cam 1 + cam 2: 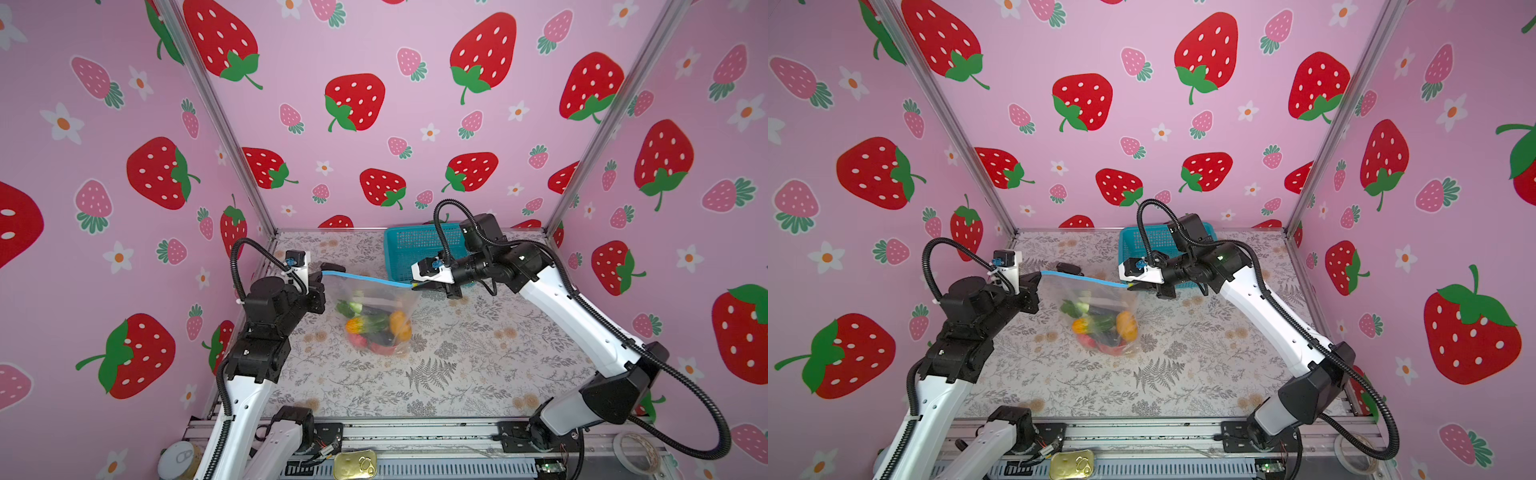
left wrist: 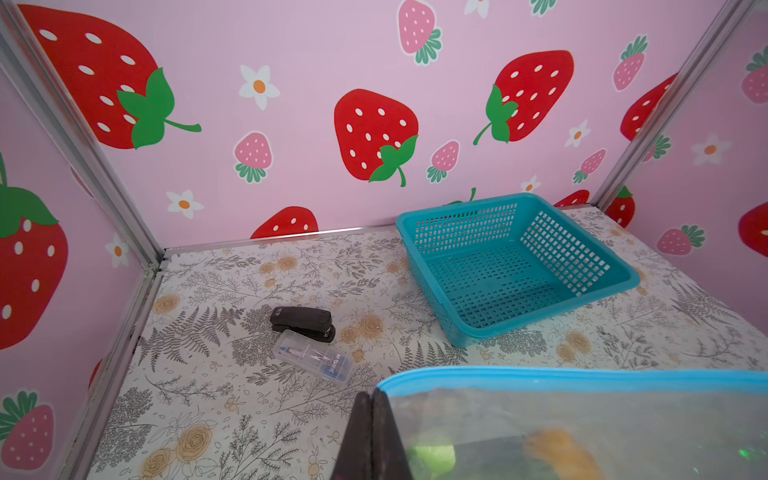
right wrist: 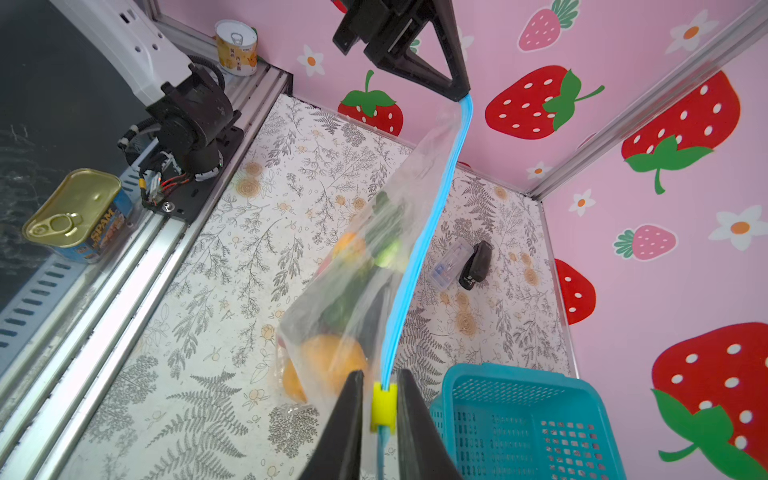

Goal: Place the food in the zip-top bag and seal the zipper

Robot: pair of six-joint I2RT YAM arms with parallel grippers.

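Observation:
The zip-top bag [image 1: 374,307] [image 1: 1096,303] hangs stretched between my two grippers, its bottom resting on the table. The food [image 1: 376,326] [image 1: 1100,324] is piled inside: orange, green, dark and red pieces. The light-blue zipper [image 1: 365,279] [image 3: 432,232] runs taut along the top edge. My left gripper [image 1: 320,276] [image 2: 371,395] is shut on the bag's corner at the zipper's end. My right gripper [image 1: 415,284] [image 3: 380,374] straddles the yellow slider [image 3: 383,405] at the other end, slightly open, with a thin gap on one side.
A teal perforated basket [image 1: 415,249] [image 2: 515,266] stands at the back, just behind my right gripper. A black stapler [image 2: 302,323] and a clear plastic box [image 2: 313,357] lie at the back left. Two tins [image 1: 355,463] [image 1: 178,457] sit on the front rail.

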